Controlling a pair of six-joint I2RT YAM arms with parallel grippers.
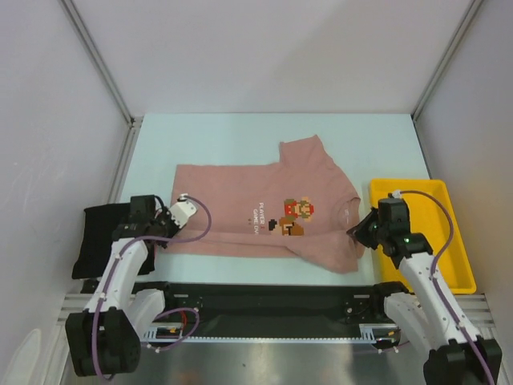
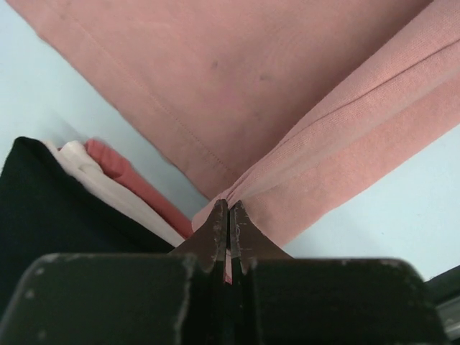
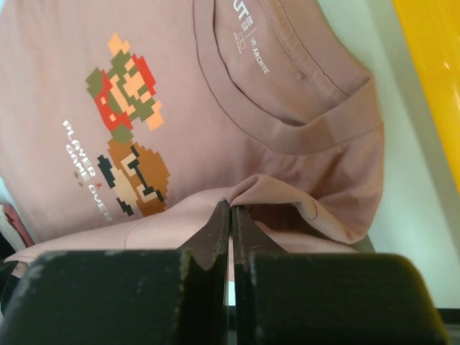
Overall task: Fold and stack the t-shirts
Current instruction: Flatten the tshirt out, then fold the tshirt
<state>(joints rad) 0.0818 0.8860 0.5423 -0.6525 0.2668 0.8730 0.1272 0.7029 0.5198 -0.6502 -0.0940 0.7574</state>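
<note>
A dusty pink t-shirt (image 1: 240,204) with a pixel-figure chest print (image 1: 292,215) lies flat across the middle of the table, collar to the right. My left gripper (image 1: 168,228) is shut on its near left hem corner (image 2: 228,208), where the cloth bunches into a fold. My right gripper (image 1: 357,230) is shut on a pinch of pink cloth (image 3: 231,207) near the shoulder, just below the collar (image 3: 287,122). A black t-shirt (image 1: 100,237) lies folded at the left, beside my left arm. In the left wrist view, white and red cloth edges (image 2: 122,183) show next to the black t-shirt (image 2: 43,208).
A rigid yellow tray (image 1: 437,200) stands at the right, beside the pink shirt's collar end and behind my right arm; its edge shows in the right wrist view (image 3: 431,65). White walls with metal posts enclose the table on three sides.
</note>
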